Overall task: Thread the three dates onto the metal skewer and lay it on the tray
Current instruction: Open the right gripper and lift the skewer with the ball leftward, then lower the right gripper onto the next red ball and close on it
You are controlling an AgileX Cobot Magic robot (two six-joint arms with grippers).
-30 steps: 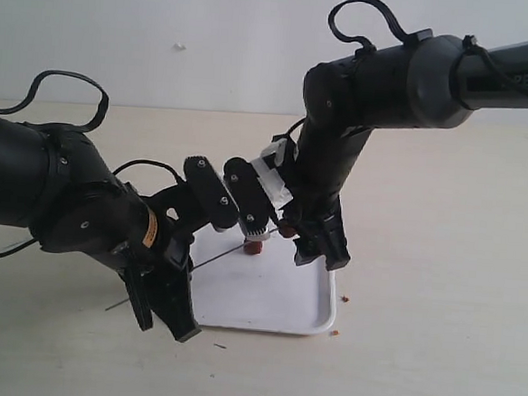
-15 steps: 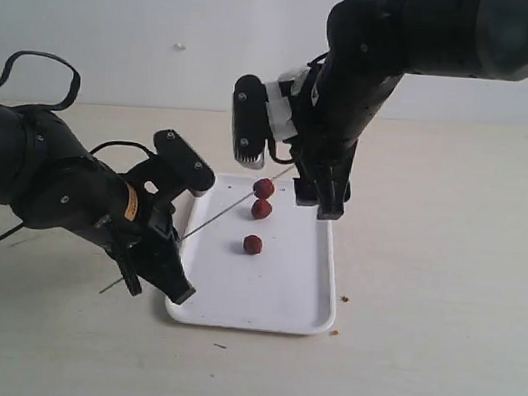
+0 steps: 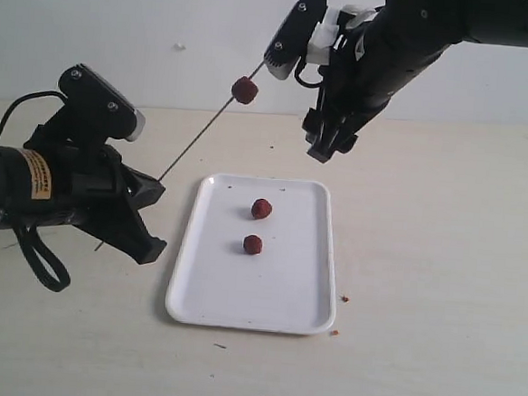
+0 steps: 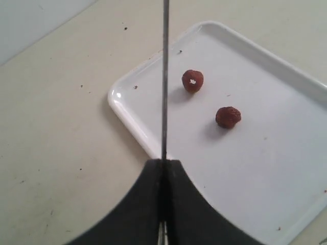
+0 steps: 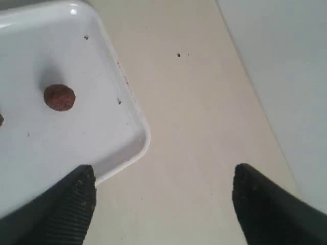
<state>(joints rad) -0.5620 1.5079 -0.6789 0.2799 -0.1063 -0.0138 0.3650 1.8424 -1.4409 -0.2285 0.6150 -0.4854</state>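
Observation:
My left gripper (image 3: 156, 187) is shut on the metal skewer (image 3: 205, 129), left of the tray (image 3: 284, 299). The skewer slants up and to the right over the tray's far left corner. One date (image 3: 244, 90) is threaded on it near the upper end, well above the table. Two more dates (image 3: 261, 208) (image 3: 253, 244) lie loose on the tray. In the left wrist view the skewer (image 4: 165, 76) runs straight out from my left gripper (image 4: 163, 162). My right gripper (image 3: 327, 137) hangs open and empty above the table behind the tray; its wrist view shows one whole date (image 5: 59, 97) and part of another at the left edge.
Small brown crumbs (image 3: 345, 299) lie on the beige table just right of the tray's near corner. A dark speck (image 3: 221, 345) sits in front of the tray. A white wall rises behind the table.
Both arms have risen from the tray. The left gripper swung left and tipped the skewer upward, carrying one date off the tray. The open right gripper moved up and back.

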